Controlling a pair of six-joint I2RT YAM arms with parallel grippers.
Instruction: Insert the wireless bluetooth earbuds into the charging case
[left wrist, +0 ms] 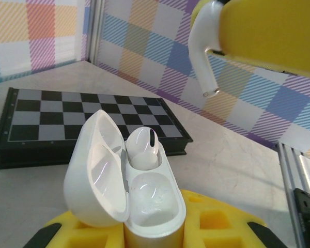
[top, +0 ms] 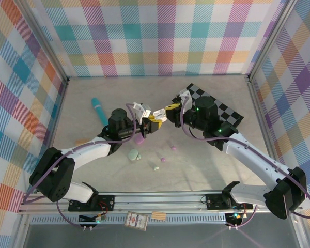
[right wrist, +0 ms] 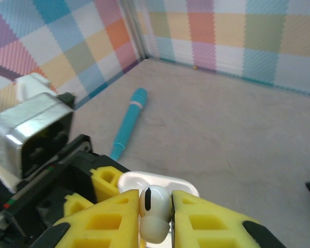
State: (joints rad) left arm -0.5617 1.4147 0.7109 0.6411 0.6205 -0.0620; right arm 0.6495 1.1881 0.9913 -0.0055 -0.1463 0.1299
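Grey table [top: 196,173], plaid walls [top: 155,36]. Midway through insertion: clamping the open case [left wrist: 151,202] in the left gripper [top: 152,124] (with one bud [left wrist: 142,147] already seated), pinching a second bud [right wrist: 155,202] in the right gripper [right wrist: 156,223], above the case and apart. Next, by the look of it: aligning stem over empty socket, lowering gently, releasing.

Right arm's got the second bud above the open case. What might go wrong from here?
The held earbud looks offset from the empty socket; lowered as is, its stem may strike the seated earbud or the charging case rim. The right gripper pinches only its head, so it may twist or slip.
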